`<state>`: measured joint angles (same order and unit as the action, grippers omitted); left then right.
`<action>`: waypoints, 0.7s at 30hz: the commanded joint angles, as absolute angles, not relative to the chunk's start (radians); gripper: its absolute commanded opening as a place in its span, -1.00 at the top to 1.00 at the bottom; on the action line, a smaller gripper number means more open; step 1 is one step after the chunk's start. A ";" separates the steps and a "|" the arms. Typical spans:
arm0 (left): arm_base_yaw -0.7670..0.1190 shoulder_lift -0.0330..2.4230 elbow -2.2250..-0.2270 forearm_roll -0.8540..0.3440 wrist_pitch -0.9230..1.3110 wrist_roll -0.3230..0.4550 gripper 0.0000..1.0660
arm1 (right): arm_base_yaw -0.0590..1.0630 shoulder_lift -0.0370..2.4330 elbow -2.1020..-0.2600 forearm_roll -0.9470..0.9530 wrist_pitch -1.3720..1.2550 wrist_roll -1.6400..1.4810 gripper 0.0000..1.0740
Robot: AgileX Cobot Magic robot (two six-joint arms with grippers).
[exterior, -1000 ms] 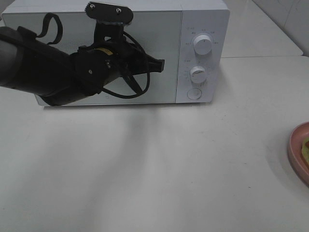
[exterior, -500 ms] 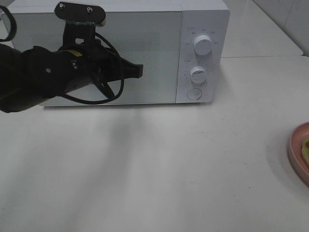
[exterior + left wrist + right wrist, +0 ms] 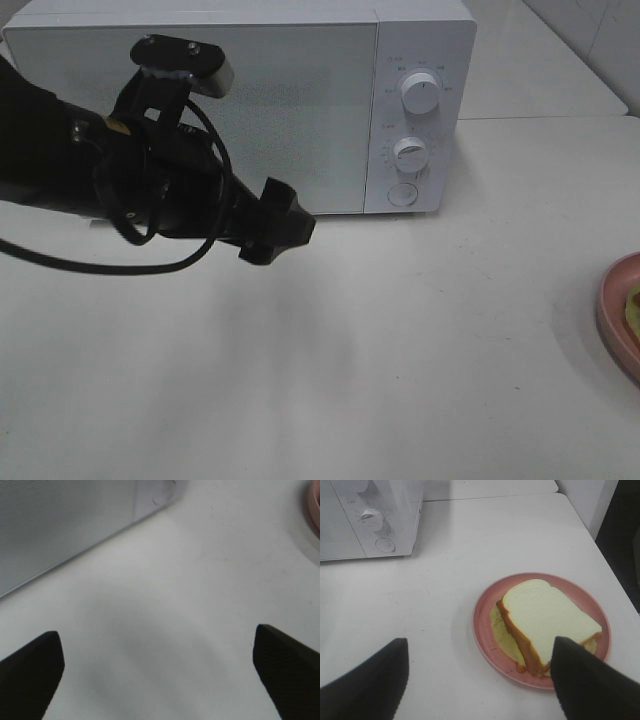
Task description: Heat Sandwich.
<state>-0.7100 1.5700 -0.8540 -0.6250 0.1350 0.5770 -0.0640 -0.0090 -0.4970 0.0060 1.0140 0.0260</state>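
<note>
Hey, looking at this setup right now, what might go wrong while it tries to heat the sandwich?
The microwave door looks shut, so the sandwich cannot go in until it is opened. The left gripper, jaws open, hangs low over the table close to the door and might bump it. The sandwich lies loose on its pink plate near the table's edge; a careless lift by the right gripper might slide it off.

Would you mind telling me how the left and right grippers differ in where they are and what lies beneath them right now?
The left gripper hangs over bare table in front of the microwave; the right gripper hangs over the sandwich on its pink plate. The left shows in the high view, while the right appears only in its own wrist view. Both have jaws open and hold nothing.
</note>
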 commanded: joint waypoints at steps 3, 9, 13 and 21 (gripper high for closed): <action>-0.707 1.524 -0.851 -0.536 0.310 0.561 -0.83 | -0.066 -0.032 -0.495 0.012 0.997 0.020 -0.42; -0.574 1.473 -0.852 -0.429 0.591 0.404 -0.82 | -0.066 -0.032 -0.495 0.012 0.997 0.020 -0.42; -0.450 1.423 -0.852 -0.355 0.730 0.332 -0.82 | -0.066 -0.032 -0.495 0.012 0.997 0.020 -0.42; -0.201 1.252 -0.852 -0.337 0.920 0.319 -0.82 | -0.066 -0.032 -0.495 0.012 0.997 0.020 -0.42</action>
